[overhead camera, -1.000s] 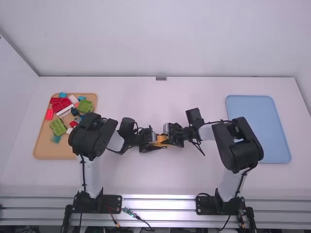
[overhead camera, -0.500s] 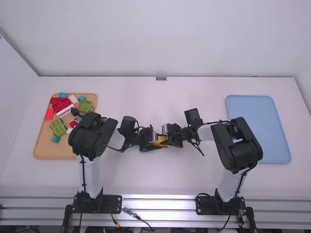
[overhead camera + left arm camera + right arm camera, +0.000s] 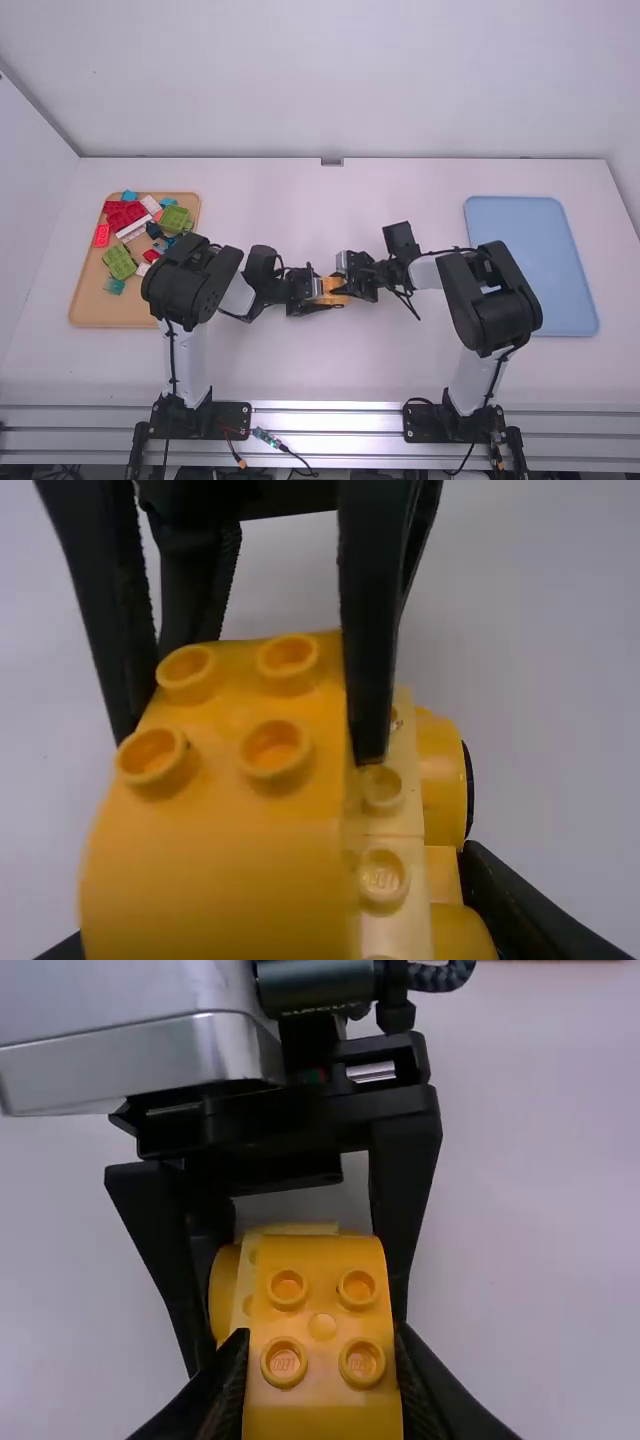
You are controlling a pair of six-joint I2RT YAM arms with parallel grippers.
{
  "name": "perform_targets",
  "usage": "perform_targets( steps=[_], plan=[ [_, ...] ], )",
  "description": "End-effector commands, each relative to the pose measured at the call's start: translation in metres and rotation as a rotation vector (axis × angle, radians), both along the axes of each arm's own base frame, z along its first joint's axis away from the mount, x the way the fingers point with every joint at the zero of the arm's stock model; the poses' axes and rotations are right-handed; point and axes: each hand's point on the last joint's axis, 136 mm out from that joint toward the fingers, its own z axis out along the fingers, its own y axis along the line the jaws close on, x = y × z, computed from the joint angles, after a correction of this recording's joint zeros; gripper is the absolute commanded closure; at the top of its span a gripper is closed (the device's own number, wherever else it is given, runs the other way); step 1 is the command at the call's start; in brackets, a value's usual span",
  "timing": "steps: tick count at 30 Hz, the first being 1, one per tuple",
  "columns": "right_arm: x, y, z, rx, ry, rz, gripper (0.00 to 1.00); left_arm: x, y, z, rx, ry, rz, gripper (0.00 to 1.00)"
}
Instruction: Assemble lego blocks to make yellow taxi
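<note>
High view has both my grippers meeting at mid-table, fingertip to fingertip, with a small yellow-orange build of studded plastic blocks (image 3: 331, 289) between them. My left gripper (image 3: 317, 291) comes in from the left side, my right gripper (image 3: 346, 287) from the right. I cannot tell whether the build touches the white table (image 3: 300, 365) under it.

In the left wrist view, my left gripper's fingers stand on either side of the build, clamped on it. A rounded yellow block with four round studs on top (image 3: 220, 740) sits beside a pale yellow strip with a row of studs (image 3: 383, 825). Along the strip's outer side is a rounded yellow part with a black edge (image 3: 441, 778).

In the right wrist view, my right gripper's fingers are closed against the two sides of the build, the four-studded top rising between them.

On my left lies a tan rectangular tray (image 3: 100, 317), holding a bright red studded block (image 3: 124, 213), two green studded blocks (image 3: 119, 262), white blocks (image 3: 133, 229) and teal blocks (image 3: 115, 286), loosely piled. On my right lies a pale blue rectangular tray (image 3: 545, 275), well apart from my fingers.
</note>
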Motion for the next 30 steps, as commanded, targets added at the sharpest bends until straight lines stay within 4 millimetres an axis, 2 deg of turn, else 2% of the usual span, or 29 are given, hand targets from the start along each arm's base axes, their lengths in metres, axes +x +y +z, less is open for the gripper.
perform_targets(
  steps=[1, 6, 16, 30],
  plan=[
    [-0.007, 0.001, -0.01, -0.021, 0.036, 0.002, 1.0, 0.001, 0.006, -0.015, 0.062, 0.027, 0.047, 0.9],
    [-0.011, 0.004, -0.015, -0.026, 0.048, 0.014, 1.0, 0.005, 0.004, -0.016, 0.07, 0.051, 0.04, 0.9],
    [-0.008, -0.009, -0.018, -0.024, 0.096, -0.024, 1.0, 0.017, 0.005, -0.02, 0.107, 0.086, 0.072, 0.93],
    [-0.017, -0.002, -0.024, -0.058, 0.066, 0.023, 1.0, 0.021, 0.005, -0.015, 0.085, 0.062, 0.103, 0.93]
  ],
)
